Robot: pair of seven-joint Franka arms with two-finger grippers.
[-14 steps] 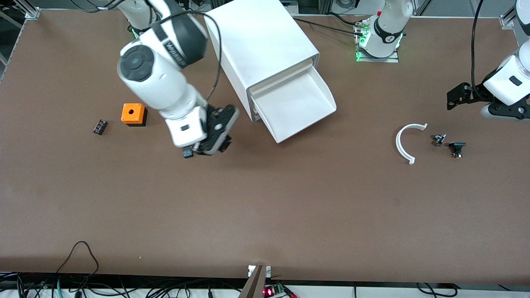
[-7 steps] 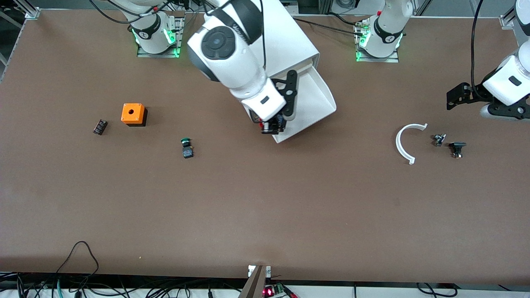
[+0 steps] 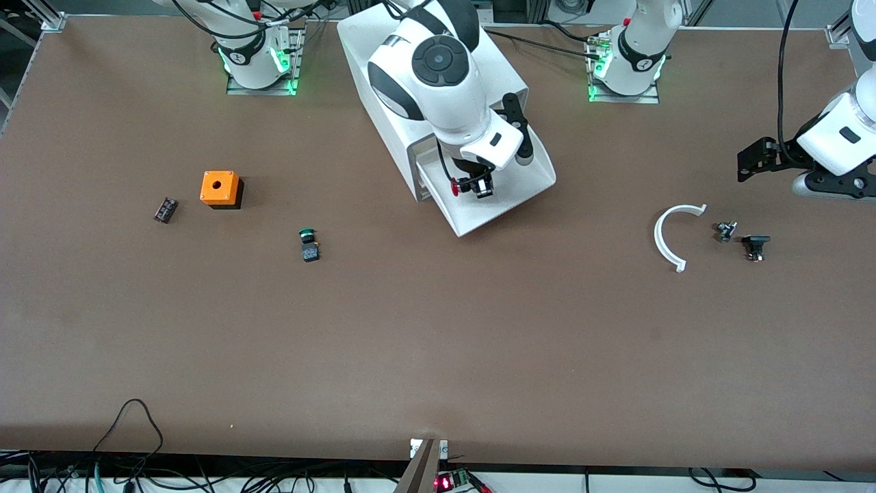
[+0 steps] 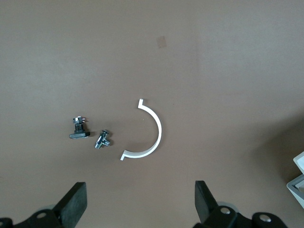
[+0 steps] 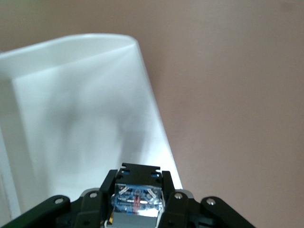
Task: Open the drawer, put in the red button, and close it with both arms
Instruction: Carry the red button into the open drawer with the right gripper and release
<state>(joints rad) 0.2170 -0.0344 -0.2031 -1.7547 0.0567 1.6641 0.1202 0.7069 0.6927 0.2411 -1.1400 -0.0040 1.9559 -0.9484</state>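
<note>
The white cabinet stands at the robots' edge of the table with its top drawer pulled out. My right gripper is shut on the red button and holds it over the open drawer. In the right wrist view the button's black and clear body sits between the fingers above the white drawer floor. My left gripper waits open and empty at the left arm's end of the table; its fingers show wide apart in the left wrist view.
A green-capped button, an orange box and a small dark part lie toward the right arm's end. A white curved piece, a small metal part and a black part lie under the left gripper.
My right gripper has carried the red button from beside the green-capped button to over the open drawer. The left arm has not moved.
</note>
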